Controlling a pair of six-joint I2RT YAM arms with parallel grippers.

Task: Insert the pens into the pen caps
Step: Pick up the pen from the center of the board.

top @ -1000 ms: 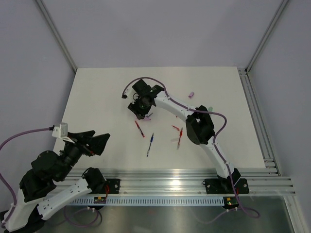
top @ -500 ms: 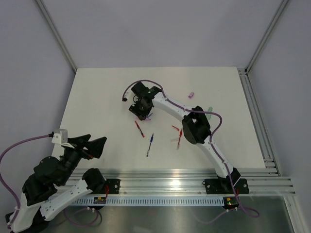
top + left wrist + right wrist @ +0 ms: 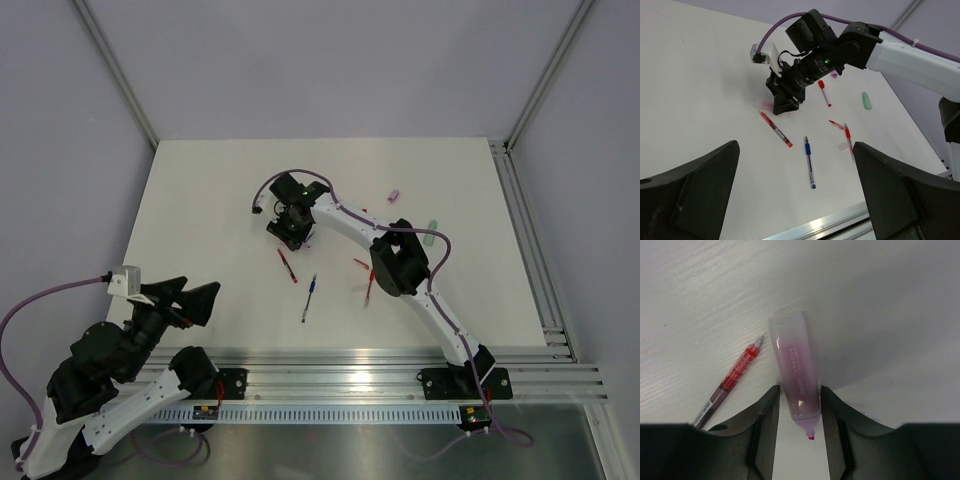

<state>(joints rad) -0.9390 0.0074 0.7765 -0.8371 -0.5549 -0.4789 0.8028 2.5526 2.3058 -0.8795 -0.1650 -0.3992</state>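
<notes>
A thick pink pen (image 3: 796, 365) lies on the white table (image 3: 200, 200), its tip uncapped and pointing back at my right wrist camera. My right gripper (image 3: 800, 407) is down over it, open, one finger close against each side of the barrel with thin gaps left. A red pen (image 3: 730, 382) lies just left of it. Nearer the front lie the same red pen (image 3: 287, 265), a blue pen (image 3: 309, 298) and another red pen (image 3: 371, 283) beside a small red cap (image 3: 361, 264). My left gripper (image 3: 795, 147) hangs wide open and empty, far back at the front left.
A lilac cap (image 3: 394, 195) and a green pen (image 3: 432, 226) lie at the back right, past the right arm. A short red-tipped pen (image 3: 824, 92) lies beside the right wrist. An aluminium rail (image 3: 350, 380) runs along the front edge, and grey walls close in the table.
The right gripper's jaws have narrowed around the pink pen, and the gripper has shifted slightly. The left arm drew back a little, then held still.
</notes>
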